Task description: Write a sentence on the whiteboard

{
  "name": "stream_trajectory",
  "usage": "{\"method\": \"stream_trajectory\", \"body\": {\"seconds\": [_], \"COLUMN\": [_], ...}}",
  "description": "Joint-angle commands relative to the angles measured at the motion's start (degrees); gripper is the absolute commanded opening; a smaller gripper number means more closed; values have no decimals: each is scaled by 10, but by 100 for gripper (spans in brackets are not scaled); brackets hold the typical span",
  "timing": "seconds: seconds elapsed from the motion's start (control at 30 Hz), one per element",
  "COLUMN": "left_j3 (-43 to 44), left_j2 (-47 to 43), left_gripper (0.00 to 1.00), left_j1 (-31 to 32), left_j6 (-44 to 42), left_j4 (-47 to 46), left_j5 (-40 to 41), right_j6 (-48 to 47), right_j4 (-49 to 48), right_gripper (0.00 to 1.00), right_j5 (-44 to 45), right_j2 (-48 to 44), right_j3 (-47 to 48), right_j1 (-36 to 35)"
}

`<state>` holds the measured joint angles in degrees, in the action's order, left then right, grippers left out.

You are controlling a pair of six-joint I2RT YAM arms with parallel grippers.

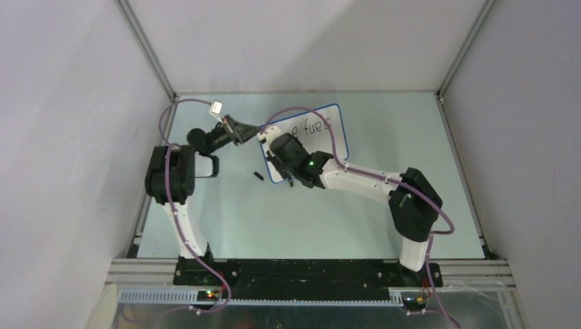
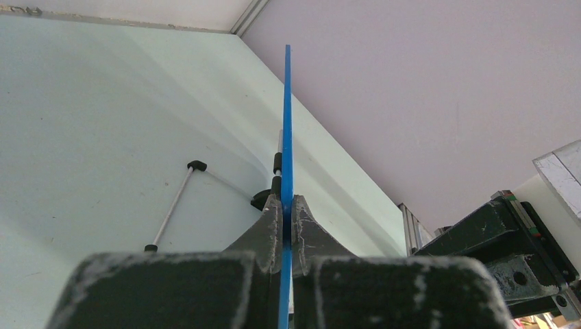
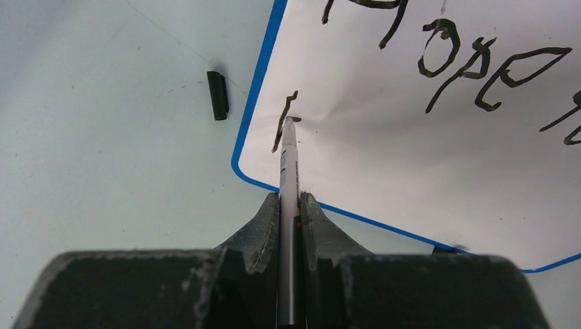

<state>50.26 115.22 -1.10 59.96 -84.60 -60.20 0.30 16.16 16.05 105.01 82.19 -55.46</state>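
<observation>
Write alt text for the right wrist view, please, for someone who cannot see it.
The right gripper holds a marker, tip touching the whiteboard at a black stroke near its blue-framed corner. More black writing runs across the board above; a black cap lies on the table to the left.

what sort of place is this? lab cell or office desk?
Likely a lab robot test cell. Plain white panels in aluminium framing box in the pale green table. The left arm and right arm are bolted to a black base rail at its near edge. A whiteboard is the workpiece.
</observation>
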Motion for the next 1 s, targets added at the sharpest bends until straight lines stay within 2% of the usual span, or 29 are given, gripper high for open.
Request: {"method": "stream_trajectory", "body": {"seconds": [0.0,0.97], "left_j3": [7,8], "left_j2": [-3,-2], "left_gripper": [0,0], "left_j1": [13,13], "left_j6": [-1,-1], "left_j4": [-29,-29], "left_j5": [-18,-18], "right_j6": [-6,13], "right_j4": [0,13], "right_gripper": [0,0], "right_j5": [4,8], "right_j2": [2,-18], "right_j3": [10,-27], "right_j1": [0,4]}}
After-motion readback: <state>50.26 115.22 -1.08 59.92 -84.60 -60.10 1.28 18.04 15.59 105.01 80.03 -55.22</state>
